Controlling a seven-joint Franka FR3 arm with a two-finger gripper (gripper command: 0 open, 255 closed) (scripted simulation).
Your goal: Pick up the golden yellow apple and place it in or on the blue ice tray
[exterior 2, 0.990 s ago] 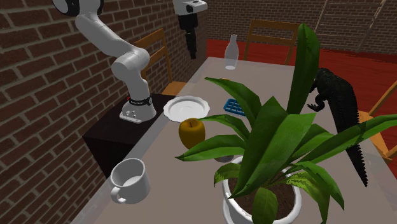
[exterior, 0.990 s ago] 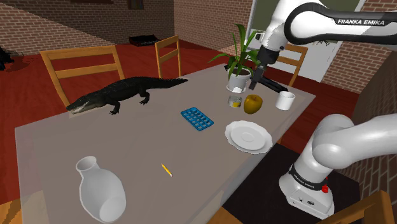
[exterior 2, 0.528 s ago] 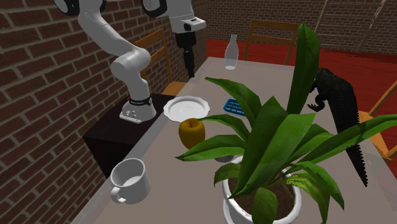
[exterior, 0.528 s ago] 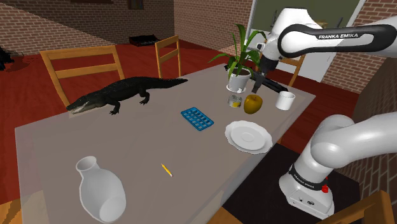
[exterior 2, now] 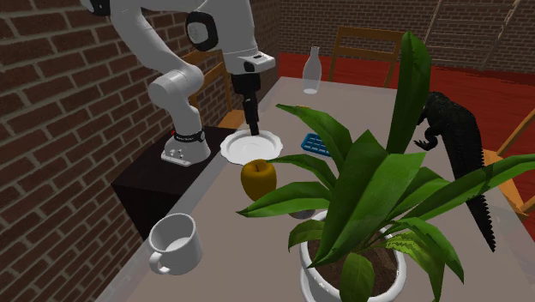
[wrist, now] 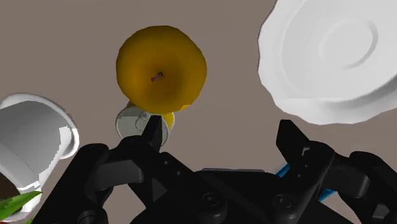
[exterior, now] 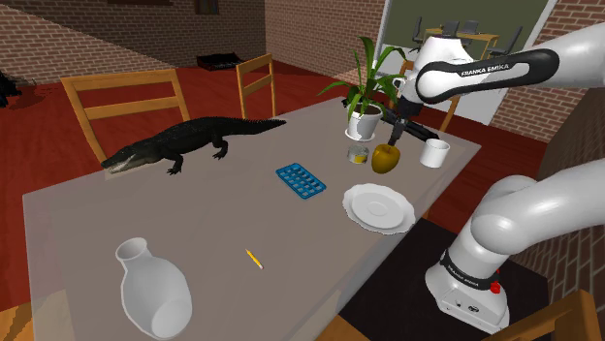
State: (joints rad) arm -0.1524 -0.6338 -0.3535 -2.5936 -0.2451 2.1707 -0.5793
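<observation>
White Franka arm bends over from its stand, forearm level, wrist turned down at the far end of the grey table (exterior: pixel 194 223). Black two-finger gripper (exterior: pixel 392 139) (exterior 2: pixel 251 129) (wrist: pixel 221 137) hangs just above the round golden-yellow apple (exterior: pixel 386 159) (exterior 2: pixel 257 178) (wrist: pixel 161 68). Fingers spread wide, nothing held. Wrist view: apple sits below, off-centre toward the finger nearer the white mug (wrist: pixel 32 140), not between the fingers. Apple rests on the table between mug and white round plate (exterior: pixel 378 206), apart from the blue ice tray (exterior: pixel 301 180).
</observation>
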